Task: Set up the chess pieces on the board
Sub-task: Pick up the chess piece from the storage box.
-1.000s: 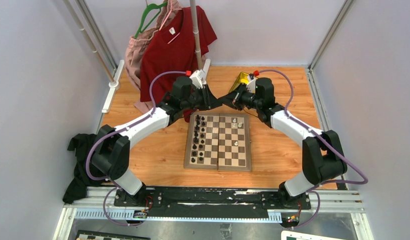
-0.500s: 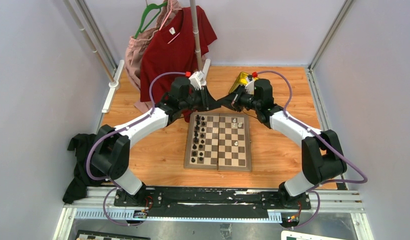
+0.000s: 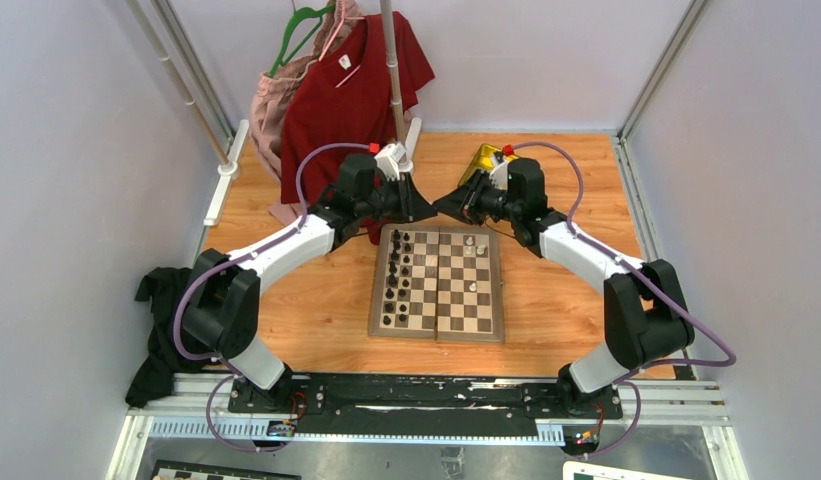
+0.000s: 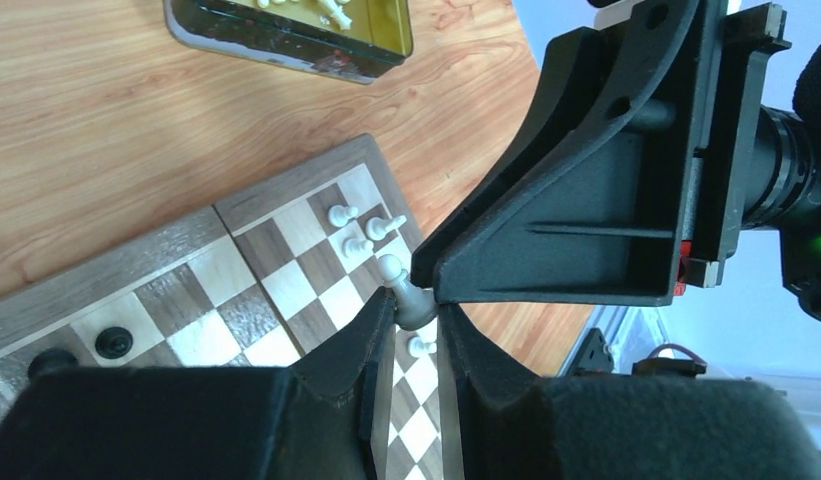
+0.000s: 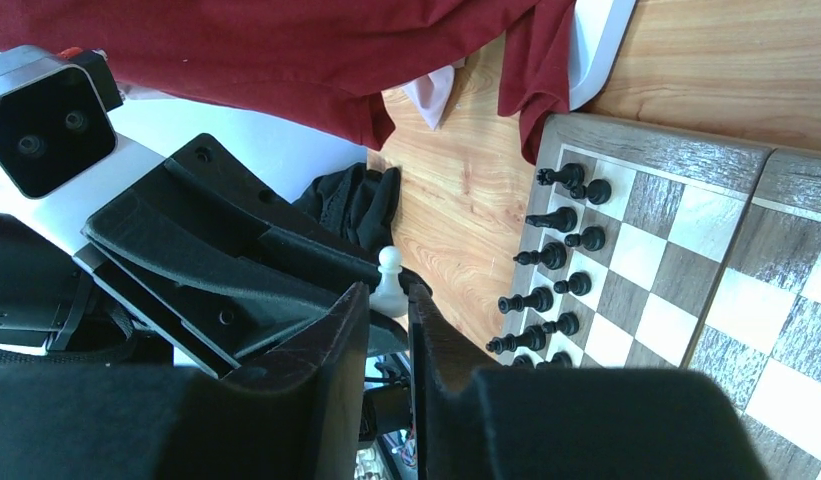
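Both grippers meet tip to tip above the far edge of the board (image 3: pixel 436 335). One white pawn (image 4: pixel 411 300) sits between them. My left gripper (image 4: pixel 418 315) is shut on the pawn's base. The right gripper (image 5: pixel 386 300) has its fingers slightly parted around the same pawn (image 5: pixel 388 285), with a thin gap on one side. In the top view the left gripper (image 3: pixel 423 208) and right gripper (image 3: pixel 444 205) nearly touch. A few white chess pieces (image 3: pixel 472 243) stand on the board's right half, and more lie in the gold tin (image 4: pixel 286 30).
Black chess figures (image 3: pixel 396 270) fill the board's two left columns. The gold tin (image 3: pixel 483 160) lies behind the right wrist. A red shirt (image 3: pixel 351 90) hangs by a pole (image 3: pixel 391 70) at the back left. Black cloth (image 3: pixel 161 300) lies at the left table edge.
Both wrists have drifted slightly left at the meeting point. The right gripper's jaws have eased apart from a tight grip, while the left stays closed on the pawn.
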`<state>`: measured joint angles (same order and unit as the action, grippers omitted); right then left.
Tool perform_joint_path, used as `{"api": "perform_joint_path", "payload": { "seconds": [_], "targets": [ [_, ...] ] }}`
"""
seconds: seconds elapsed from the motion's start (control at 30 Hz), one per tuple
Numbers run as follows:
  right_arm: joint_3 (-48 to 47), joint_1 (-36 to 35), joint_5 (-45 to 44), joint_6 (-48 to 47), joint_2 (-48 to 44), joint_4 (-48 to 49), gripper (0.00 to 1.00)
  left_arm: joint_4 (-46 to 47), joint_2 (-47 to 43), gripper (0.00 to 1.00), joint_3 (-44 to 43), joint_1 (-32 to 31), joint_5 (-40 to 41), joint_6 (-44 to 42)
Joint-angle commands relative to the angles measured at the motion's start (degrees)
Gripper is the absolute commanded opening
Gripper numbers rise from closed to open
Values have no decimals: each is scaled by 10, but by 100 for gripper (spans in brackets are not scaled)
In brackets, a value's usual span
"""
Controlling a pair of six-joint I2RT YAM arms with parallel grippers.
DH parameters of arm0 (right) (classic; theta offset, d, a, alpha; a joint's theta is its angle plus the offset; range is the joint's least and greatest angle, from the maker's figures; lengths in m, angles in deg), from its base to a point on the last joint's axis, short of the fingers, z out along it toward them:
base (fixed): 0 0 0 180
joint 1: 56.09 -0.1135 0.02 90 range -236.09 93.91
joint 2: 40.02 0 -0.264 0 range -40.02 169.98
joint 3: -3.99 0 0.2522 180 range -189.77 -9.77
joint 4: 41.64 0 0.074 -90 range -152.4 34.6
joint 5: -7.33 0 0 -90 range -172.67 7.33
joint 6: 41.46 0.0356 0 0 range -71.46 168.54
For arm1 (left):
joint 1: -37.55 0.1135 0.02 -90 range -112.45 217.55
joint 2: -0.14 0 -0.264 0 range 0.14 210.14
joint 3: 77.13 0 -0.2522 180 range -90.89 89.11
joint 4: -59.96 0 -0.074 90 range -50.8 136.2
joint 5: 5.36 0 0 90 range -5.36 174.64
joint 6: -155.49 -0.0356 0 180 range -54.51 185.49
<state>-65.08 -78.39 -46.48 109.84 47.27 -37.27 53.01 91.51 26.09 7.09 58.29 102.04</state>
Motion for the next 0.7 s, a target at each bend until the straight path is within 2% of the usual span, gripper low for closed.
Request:
{"api": "perform_joint_path", "payload": {
  "seconds": [0.0,0.33,0.67],
  "targets": [
    [10,-26,65,-19,-8,-40,27,22,-10,13,-20,16,37,-32],
    [-7,-26,64,-55,-18,-86,29,-25,-7,10,-40,18,26,-71],
    [-37,0,50,-129,-42,-175,29,-131,-8,8,-73,18,-5,-150]
  ]
}}
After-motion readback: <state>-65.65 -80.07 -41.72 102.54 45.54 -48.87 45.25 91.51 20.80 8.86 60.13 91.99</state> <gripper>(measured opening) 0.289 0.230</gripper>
